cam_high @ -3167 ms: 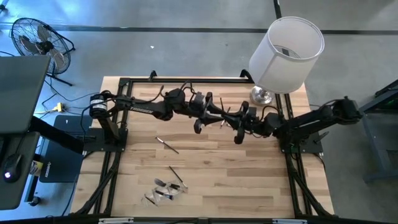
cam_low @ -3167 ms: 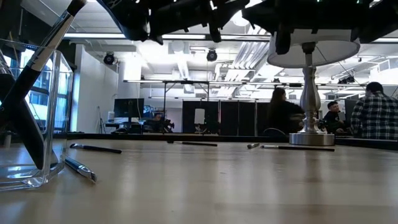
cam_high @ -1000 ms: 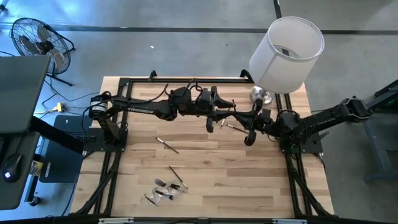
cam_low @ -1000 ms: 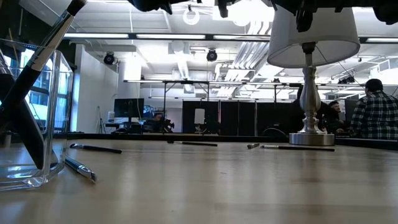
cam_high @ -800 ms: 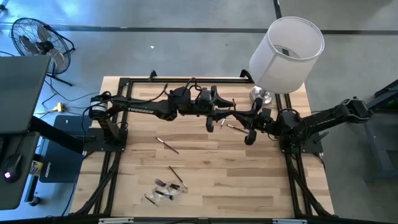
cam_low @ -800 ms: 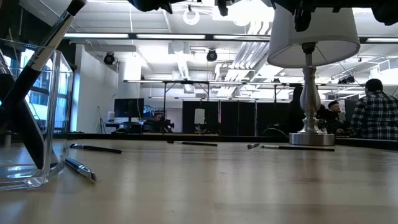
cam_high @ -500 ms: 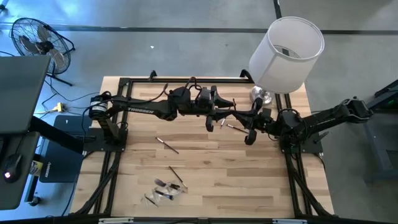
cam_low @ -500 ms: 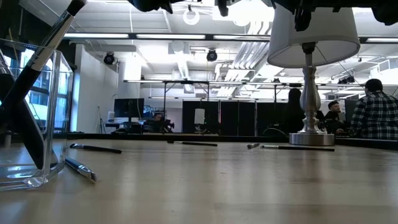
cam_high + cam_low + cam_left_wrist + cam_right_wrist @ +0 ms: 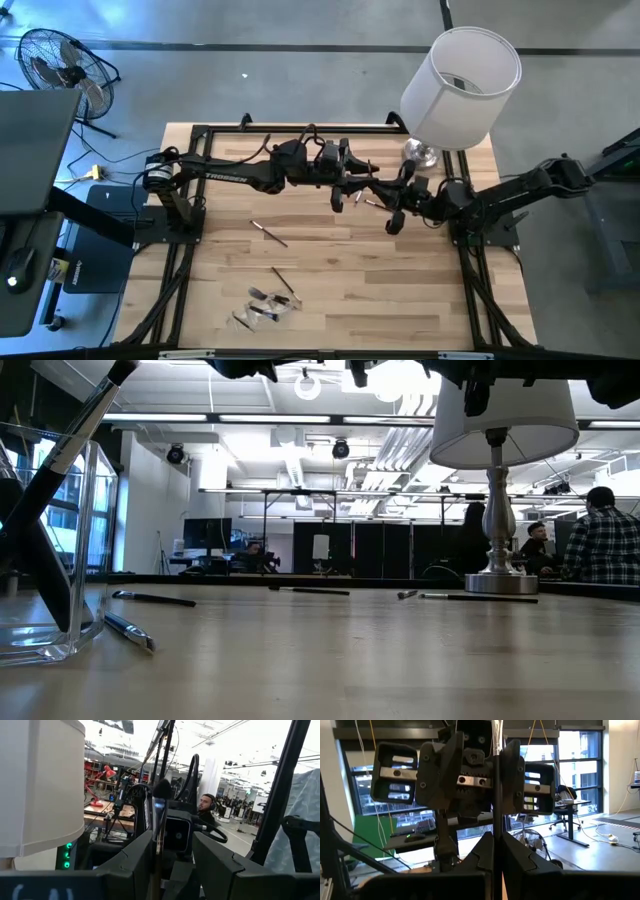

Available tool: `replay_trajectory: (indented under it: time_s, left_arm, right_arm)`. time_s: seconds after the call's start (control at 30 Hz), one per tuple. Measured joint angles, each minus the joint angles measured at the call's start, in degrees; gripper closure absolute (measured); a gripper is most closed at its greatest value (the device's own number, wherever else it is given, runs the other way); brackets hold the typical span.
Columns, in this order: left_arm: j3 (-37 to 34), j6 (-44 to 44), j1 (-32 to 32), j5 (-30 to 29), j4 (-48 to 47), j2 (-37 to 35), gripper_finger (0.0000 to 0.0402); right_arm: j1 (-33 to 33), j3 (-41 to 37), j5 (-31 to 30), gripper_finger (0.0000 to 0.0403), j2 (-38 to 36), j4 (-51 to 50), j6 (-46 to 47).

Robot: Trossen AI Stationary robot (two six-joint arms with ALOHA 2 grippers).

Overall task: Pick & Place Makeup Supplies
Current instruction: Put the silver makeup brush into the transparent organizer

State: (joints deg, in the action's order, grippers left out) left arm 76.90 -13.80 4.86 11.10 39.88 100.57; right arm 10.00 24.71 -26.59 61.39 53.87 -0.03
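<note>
At the lower left of the high view, a clear holder (image 9: pixel 262 306) on the counter (image 9: pixel 400 290) keeps several brushes (image 9: pixel 283 280). Above centre, the left end effector (image 9: pixel 345 196) stands released around a thin brush (image 9: pixel 371 204), which the right end effector (image 9: pixel 392 220) grips clenched.

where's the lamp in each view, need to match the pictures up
High view: the lamp stands at the table's far right corner, white shade tilted toward the camera, silver base just beyond the right gripper.
Low view: right of centre, shade at the top, silver stem and base on the tabletop.
Left wrist view: the shade fills the left side.
Right wrist view: not in it.
Shared landmark: the white shade.
</note>
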Motion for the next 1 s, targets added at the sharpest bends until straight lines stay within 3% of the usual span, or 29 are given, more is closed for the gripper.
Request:
replay_trajectory:
  time_s: [1.0]
  left_arm:
    - [0.00, 0.43, 0.00, 0.67, -2.38, 0.02, 0.0263]
  right_arm:
    - [-1.41, 0.00, 2.49, 0.0395, 1.35, 1.26, 1.55]
